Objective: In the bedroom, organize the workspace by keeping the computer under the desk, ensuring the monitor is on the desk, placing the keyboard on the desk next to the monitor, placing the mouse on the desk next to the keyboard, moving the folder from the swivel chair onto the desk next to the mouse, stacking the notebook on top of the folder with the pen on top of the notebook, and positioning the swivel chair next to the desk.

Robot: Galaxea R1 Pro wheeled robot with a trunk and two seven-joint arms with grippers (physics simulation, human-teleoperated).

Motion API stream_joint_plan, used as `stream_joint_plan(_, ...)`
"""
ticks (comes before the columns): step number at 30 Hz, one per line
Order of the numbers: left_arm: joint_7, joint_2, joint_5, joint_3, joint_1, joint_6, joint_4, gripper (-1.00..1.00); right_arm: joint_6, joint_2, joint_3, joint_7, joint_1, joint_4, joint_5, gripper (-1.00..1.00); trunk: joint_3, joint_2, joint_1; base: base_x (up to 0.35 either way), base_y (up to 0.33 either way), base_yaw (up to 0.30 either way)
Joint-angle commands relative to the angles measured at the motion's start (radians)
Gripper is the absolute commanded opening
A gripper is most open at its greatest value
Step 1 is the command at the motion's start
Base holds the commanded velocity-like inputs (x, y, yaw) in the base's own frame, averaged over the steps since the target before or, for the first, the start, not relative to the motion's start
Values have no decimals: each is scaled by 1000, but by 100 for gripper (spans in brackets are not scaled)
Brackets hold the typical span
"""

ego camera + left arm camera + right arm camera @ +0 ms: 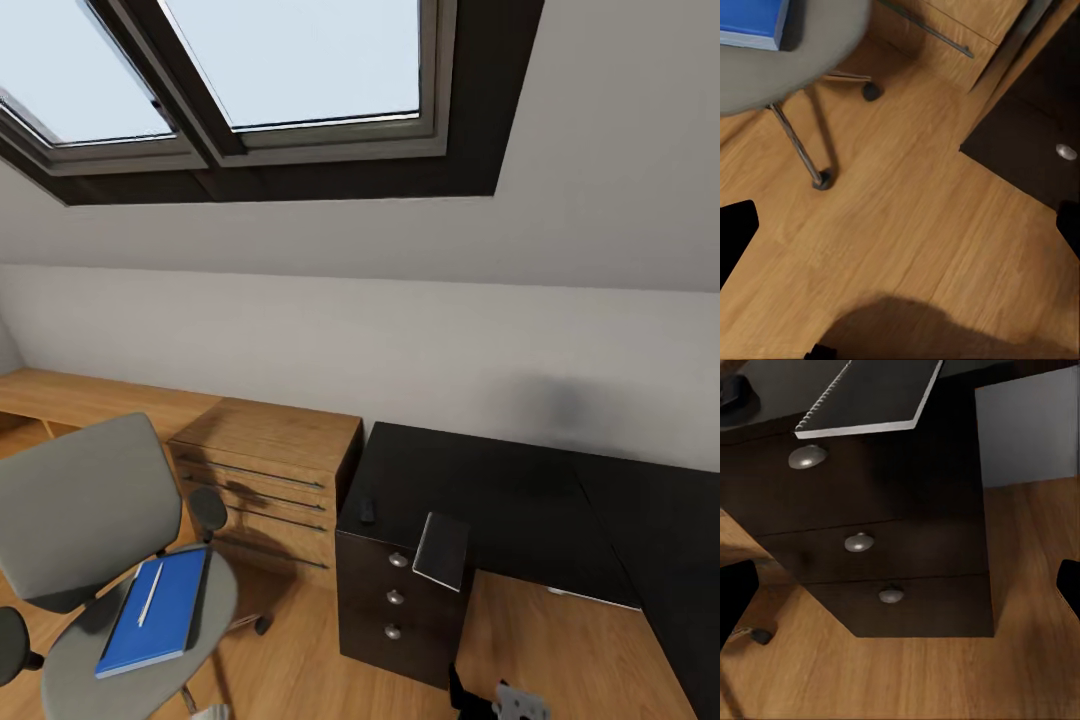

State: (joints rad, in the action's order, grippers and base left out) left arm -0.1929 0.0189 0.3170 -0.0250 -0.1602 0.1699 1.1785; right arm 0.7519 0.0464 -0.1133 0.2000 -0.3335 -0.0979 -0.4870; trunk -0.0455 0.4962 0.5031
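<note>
Head view looks down on the swivel chair, with the blue folder on its seat and the white pen lying on the folder. Nearby, the notebook overhangs the black desk edge, near the mouse. Both grippers' fingers are spread wide, holding nothing.

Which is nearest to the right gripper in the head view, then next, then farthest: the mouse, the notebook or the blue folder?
From the right gripper:
1. notebook, overhanging the desk edge.
2. mouse, on the desk corner, further back.
3. folder, on the swivel chair seat, leftward.
</note>
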Motion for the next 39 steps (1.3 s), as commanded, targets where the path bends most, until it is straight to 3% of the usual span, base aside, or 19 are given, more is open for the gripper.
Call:
stream_joint_plan(1, -7, 0, 10, -2, 0, 48, 39, 100, 3, -2, -7, 2, -1, -6, -11, 100, -2, 2, 1, 0, 0, 0)
stream_joint_plan(2, -8, 0, 10, -2, 0, 85, 71, 100, 2, -6, -7, -1, -1, -17, -11, 100, -2, 2, 1, 0, 0, 0)
stream_joint_plan(3, -9, 15, 11, -3, 0, 160, 148, 100, -3, -20, -6, -31, -1, -71, -11, 100, -2, 2, 1, 0, 0, 0)
stream_joint_plan(5, -10, 39, 11, -3, 3, 226, 216, 100, -8, -37, -6, -80, -1, -139, -11, 100, -2, 2, 1, 0, 0, 0)
stream_joint_plan(7, -11, 76, 11, -3, 28, 325, 292, 100, -15, -63, -5, -180, -1, -248, -11, 100, -2, 2, 1, 0, 0, 0)
stream_joint_plan(9, -26, 96, 9, 3, 77, 417, 337, 100, -87, -108, -6, -326, -1, -440, -11, 100, -2, 2, 1, 0, 0, 0)
stream_joint_plan(13, -55, 93, 9, 9, 86, 432, 326, 100, -278, -172, 12, -405, -1, -617, -11, 100, -2, 2, 1, 0, 0, 0)
stream_joint_plan(15, -57, 89, 8, 14, 87, 433, 324, 100, -338, -181, 19, -430, -1, -669, -11, 100, -2, 2, 1, 0, 0, 0)
stream_joint_plan(17, -61, 81, 8, 30, 88, 434, 321, 100, -471, -194, 32, -488, -1, -783, -8, 100, -2, 2, 1, 0, 0, 0)
stream_joint_plan(19, -62, 79, 8, 35, 88, 434, 320, 100, -551, -197, 37, -522, -1, -843, -5, 100, -2, 2, 1, 0, 0, 0)
stream_joint_plan(20, -63, 77, 8, 38, 88, 434, 320, 100, -641, -200, 39, -558, -2, -904, -3, 100, -2, 2, 1, 0, 0, 0)
stream_joint_plan(22, -64, 76, 8, 40, 88, 434, 319, 100, -742, -201, 41, -589, -5, -959, -1, 100, -2, 2, 1, 0, 0, 0)
stream_joint_plan(23, -64, 76, 7, 41, 88, 434, 319, 100, -847, -201, 42, -612, -11, -998, -1, 100, -2, 2, 1, 0, 0, 0)
stream_joint_plan(24, -64, 75, 7, 44, 88, 432, 319, 100, -1070, -196, 40, -639, -96, -1011, -2, 100, -2, 2, 1, 0, 0, 0)
stream_joint_plan(27, -62, 75, 8, 45, 88, 431, 321, 100, -1204, -175, 33, -643, -234, -907, -4, 100, -2, 2, 1, 0, 0, 0)
stream_joint_plan(28, -60, 76, 9, 47, 88, 428, 328, 100, -1254, -147, 31, -634, -296, -821, -5, 100, -2, 2, 1, 0, 0, 0)
stream_joint_plan(30, -54, 76, 11, 48, 88, 401, 375, 100, -1292, -72, 33, -587, -357, -708, -6, 100, -2, 2, 1, 0, 0, 0)
stream_joint_plan(33, -54, 77, 11, 47, 88, 394, 408, 100, -1297, -55, 34, -583, -362, -693, -5, 100, -2, 2, 1, 0, 0, 0)
stream_joint_plan(39, -53, 77, 12, 49, 88, 391, 436, 100, -1296, -45, 33, -578, -363, -692, -4, 100, -2, 2, 1, 0, 0, 0)
